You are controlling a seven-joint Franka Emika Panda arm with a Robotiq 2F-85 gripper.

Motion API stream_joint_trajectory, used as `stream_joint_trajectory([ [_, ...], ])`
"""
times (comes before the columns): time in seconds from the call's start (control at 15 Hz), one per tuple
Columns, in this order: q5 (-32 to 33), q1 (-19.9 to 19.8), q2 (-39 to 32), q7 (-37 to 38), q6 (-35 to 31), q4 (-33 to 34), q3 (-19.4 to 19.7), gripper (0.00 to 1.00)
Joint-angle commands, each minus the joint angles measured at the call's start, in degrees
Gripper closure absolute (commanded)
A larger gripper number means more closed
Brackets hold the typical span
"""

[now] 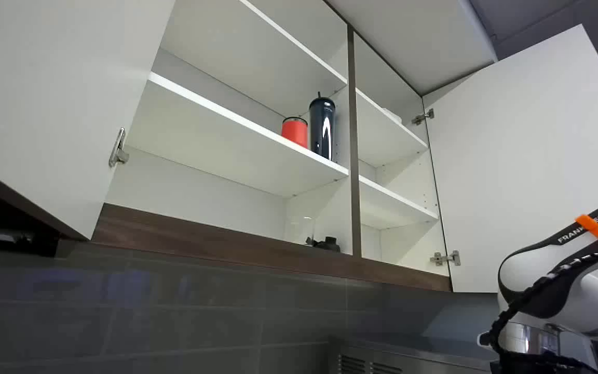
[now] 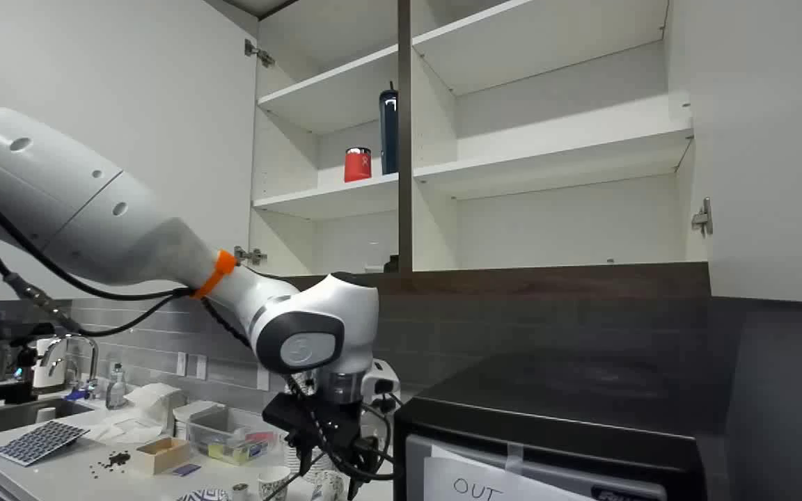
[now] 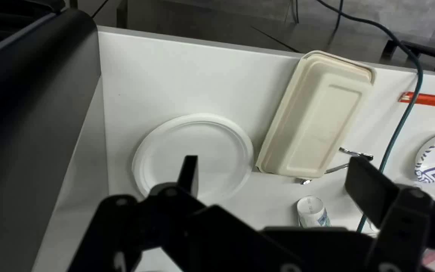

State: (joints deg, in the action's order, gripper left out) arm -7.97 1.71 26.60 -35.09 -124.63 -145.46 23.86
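The claw (image 3: 276, 175) is spread wide above the white counter (image 3: 187, 75). A round white plate (image 3: 206, 145) lies flat there, just beside a cream box (image 3: 319, 119), with a small cup (image 3: 311, 208) nearby.
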Motion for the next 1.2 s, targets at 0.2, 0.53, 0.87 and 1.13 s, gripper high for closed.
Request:
stream_joint_trajectory([
  [0.2,-1.1,-2.1,-0.4,-0.9,0.3,0.1,-2.0,0.0],
  [0.53,2.5,-1.3,1.0,3.2,1.1,-0.9,-9.1,0.0],
  [0.87,6.4,2.3,0.3,12.7,0.7,-0.7,-22.0,0.0],
  [1.13,8.0,4.3,-2.7,25.4,-5.2,-1.0,-29.9,0.0],
])
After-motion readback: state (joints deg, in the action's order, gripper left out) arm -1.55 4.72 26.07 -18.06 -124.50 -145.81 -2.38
